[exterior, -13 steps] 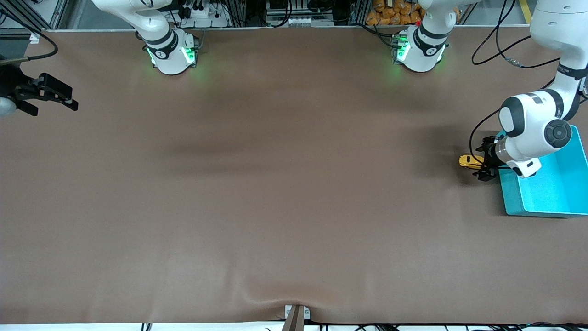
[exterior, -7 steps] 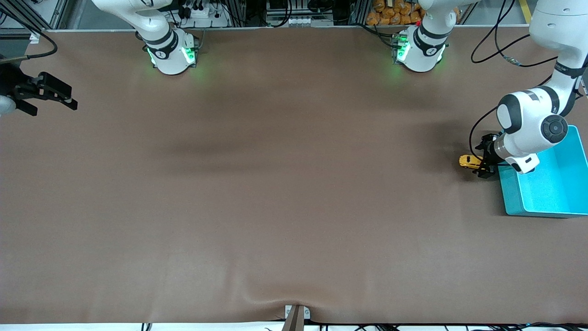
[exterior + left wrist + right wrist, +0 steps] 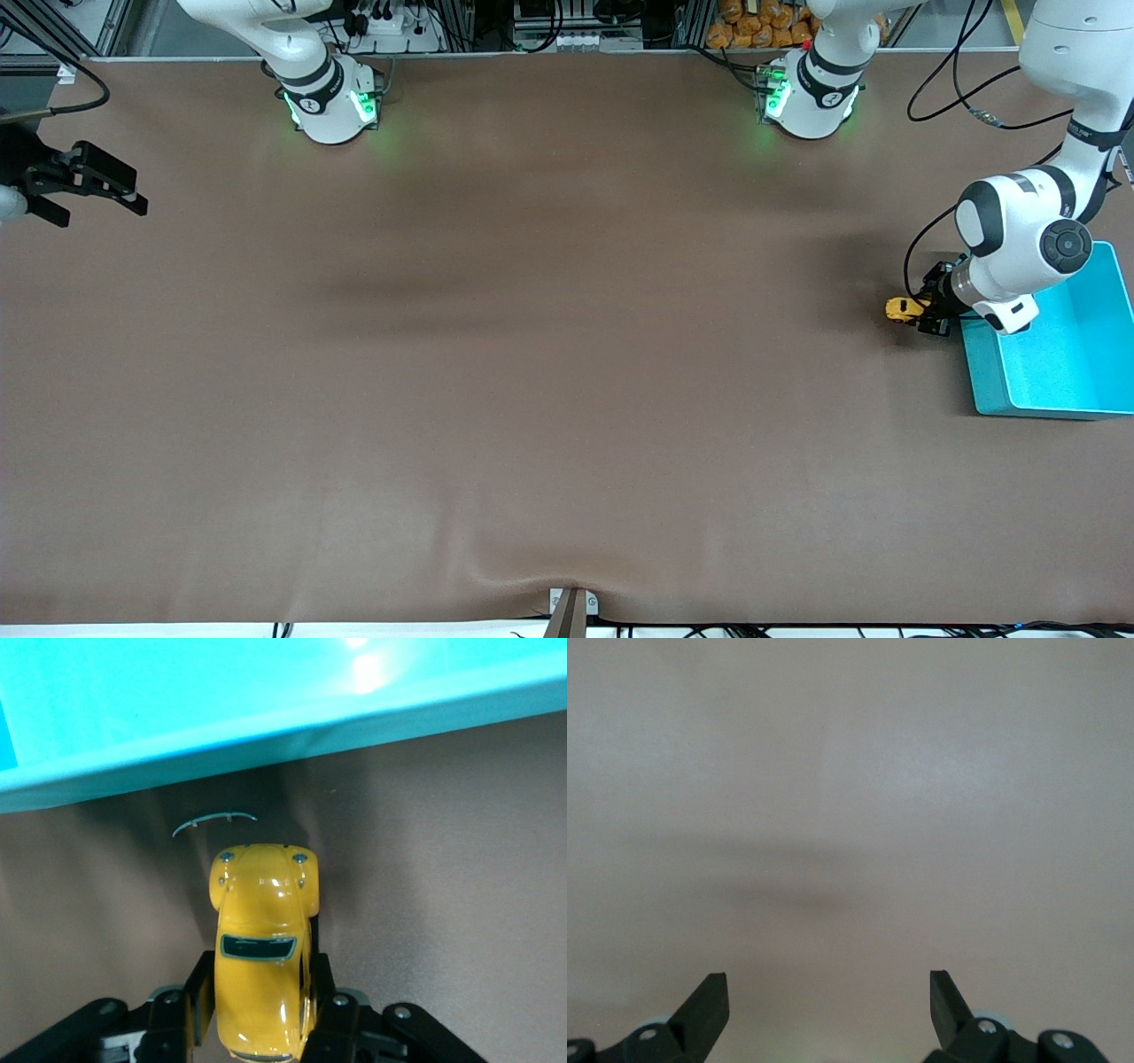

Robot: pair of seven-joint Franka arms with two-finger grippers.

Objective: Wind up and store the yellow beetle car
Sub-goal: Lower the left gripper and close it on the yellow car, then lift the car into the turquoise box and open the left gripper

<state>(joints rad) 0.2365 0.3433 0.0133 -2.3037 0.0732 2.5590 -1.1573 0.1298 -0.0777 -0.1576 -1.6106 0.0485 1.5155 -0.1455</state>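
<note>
Left gripper has eased lower, fingers pinching the yellow beetle car by its flanks just beside the teal bin at the left arm's bench edge, nose toward the bin wall; right gripper waits wide.

Brown cloth-covered table, cables and orange items along its top edge

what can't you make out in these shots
- Rear of the yellow beetle car: left wrist view, cut off by the picture's edge and flanked by the left gripper fingers.
- Car wheels and whether they touch the table: hidden under the body; too small in the front view.
- Teal bin: front view, partly covered by the left arm and cut by the edge.
- Right gripper: its arm is cut off by the front view's edge.
</note>
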